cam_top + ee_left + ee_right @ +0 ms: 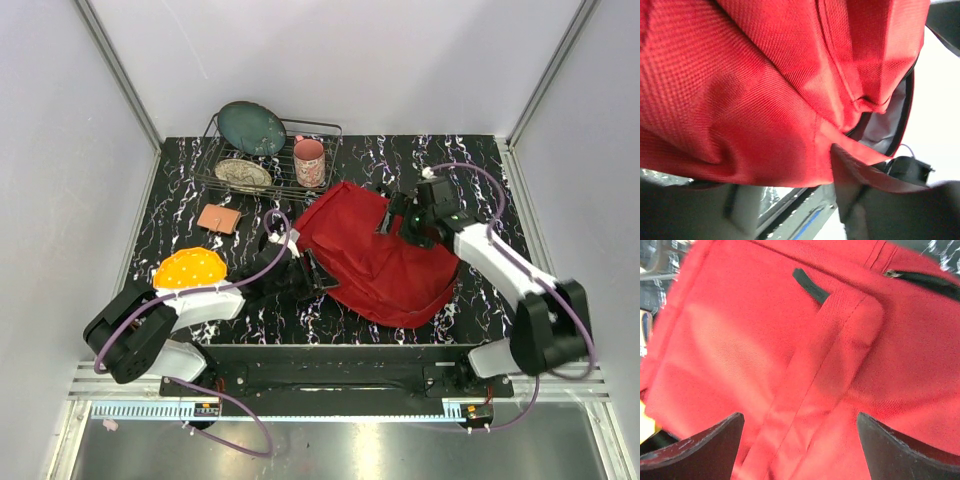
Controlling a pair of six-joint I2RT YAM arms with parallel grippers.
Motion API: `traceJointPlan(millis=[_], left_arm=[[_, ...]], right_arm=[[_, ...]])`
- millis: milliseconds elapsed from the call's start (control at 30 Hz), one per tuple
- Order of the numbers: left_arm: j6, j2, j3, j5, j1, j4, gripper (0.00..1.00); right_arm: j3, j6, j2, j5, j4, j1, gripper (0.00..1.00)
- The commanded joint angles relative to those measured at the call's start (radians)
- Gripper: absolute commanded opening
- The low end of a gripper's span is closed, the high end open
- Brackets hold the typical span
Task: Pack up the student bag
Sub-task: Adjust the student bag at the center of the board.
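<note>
Top view: the student bag lies flat on the table, a little right of centre. The left gripper is at its left edge and the right gripper over its far side. Risk: the bag is limp, so a tug on one edge would likely drag the whole bag instead of opening it. A slide to the far left could bump the wire rack, which holds a green plate, a patterned plate and a pink mug. A brown square pad and an orange dotted item lie left of the bag, apart from it. The table is black with white veins. The walls are plain white, with metal posts at the far corners.

Left wrist view: red fabric fills the frame, with a fold draped over one finger. The zip opening shows grey lining at right. This claw does not pinch the fabric but sits loose. Risk: a shallow hold lets the fabric slip out.

Right wrist view: the claw is spread wide with nothing between the fingers, above the front pocket and a black tab. Risk: closing here probably catches a thick fold, not the tab.
</note>
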Motion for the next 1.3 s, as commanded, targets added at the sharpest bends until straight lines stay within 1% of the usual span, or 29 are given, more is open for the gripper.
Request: traceJointPlan(millis=[0, 33, 67, 100, 133, 167, 233, 267, 300, 367, 433, 467, 500, 667, 700, 733, 767, 867, 967, 1067, 1100, 1200, 1233, 1267], left_arm=[[0.007, -0.012, 0.002, -0.005, 0.012, 0.028, 0.68], [0.002, -0.004, 0.002, 0.013, 0.011, 0.039, 0.74], [-0.002, -0.001, 0.002, 0.030, 0.008, 0.068, 0.78], [-0.008, -0.003, -0.001, 0.046, 0.002, 0.082, 0.79], [-0.013, -0.014, -0.001, 0.063, -0.008, 0.094, 0.82], [-0.013, -0.023, 0.002, 0.061, -0.035, 0.094, 0.86], [-0.013, -0.046, 0.009, 0.058, -0.066, 0.084, 0.90], [-0.013, -0.047, 0.025, 0.061, -0.081, 0.068, 0.91], [-0.014, -0.044, 0.034, 0.066, -0.104, 0.058, 0.92], [-0.031, -0.020, 0.052, 0.084, -0.138, 0.067, 0.92], [-0.050, 0.014, 0.058, 0.087, -0.158, 0.076, 0.92], [-0.057, 0.026, 0.063, 0.092, -0.176, 0.102, 0.92], [-0.065, 0.054, 0.066, 0.098, -0.182, 0.116, 0.92], [-0.139, 0.158, 0.095, 0.150, -0.218, 0.247, 0.92], [-0.149, 0.202, 0.103, 0.158, -0.222, 0.267, 0.92], [-0.175, 0.225, 0.109, 0.175, -0.225, 0.293, 0.92], [-0.189, 0.248, 0.115, 0.185, -0.233, 0.359, 0.92], [-0.240, 0.331, 0.135, 0.218, -0.241, 0.460, 0.92], [-0.278, 0.394, 0.147, 0.245, -0.247, 0.534, 0.91], [-0.298, 0.428, 0.141, 0.254, -0.248, 0.580, 0.88], [-0.297, 0.436, 0.137, 0.253, -0.248, 0.588, 0.86], [-0.289, 0.448, 0.137, 0.241, -0.247, 0.575, 0.84], [-0.286, 0.454, 0.140, 0.245, -0.247, 0.571, 0.77], [-0.281, 0.459, 0.141, 0.247, -0.247, 0.580, 0.74]], right_arm=[[-0.014, -0.061, -0.323, 0.161, -0.070, 0.003, 1.00], [-0.025, -0.044, -0.372, 0.167, -0.093, 0.003, 1.00], [-0.036, -0.024, -0.447, 0.159, -0.127, 0.003, 0.96], [-0.067, -0.001, -0.483, 0.146, -0.189, 0.003, 0.94], [-0.096, 0.038, -0.515, 0.062, -0.202, 0.005, 0.90], [-0.169, 0.060, -0.570, 0.008, -0.204, 0.005, 0.79], [-0.241, 0.136, -0.620, -0.105, -0.205, 0.006, 0.66], [-0.277, 0.158, -0.664, -0.123, -0.214, 0.008, 0.62], [-0.342, 0.171, -0.689, -0.134, -0.221, 0.009, 0.61], [-0.418, 0.192, -0.764, -0.108, -0.263, 0.009, 0.61], [-0.447, 0.204, -0.799, -0.107, -0.285, 0.009, 0.55], [-0.466, 0.214, -0.822, -0.114, -0.306, 0.011, 0.53], [-0.475, 0.227, -0.827, -0.124, -0.317, 0.011, 0.47], [-0.539, 0.269, -0.856, -0.114, -0.443, 0.014, 0.39], [-0.549, 0.270, -0.861, -0.106, -0.460, 0.014, 0.33], [-0.558, 0.273, -0.868, -0.098, -0.477, 0.017, 0.23], [-0.576, 0.278, -0.891, -0.107, -0.493, 0.018, 0.22], [-0.616, 0.307, -0.946, -0.149, -0.503, 0.029, 0.20], [-0.648, 0.333, -0.950, -0.152, -0.488, 0.037, 0.18], [-0.651, 0.338, -0.884, -0.146, -0.472, 0.057, 0.17], [-0.648, 0.350, -0.875, -0.135, -0.466, 0.064, 0.18], [-0.630, 0.376, -0.864, -0.062, -0.449, 0.094, 0.18], [-0.616, 0.375, -0.855, -0.040, -0.457, 0.095, 0.18], [-0.577, 0.376, -0.859, -0.032, -0.484, 0.098, 0.19]])
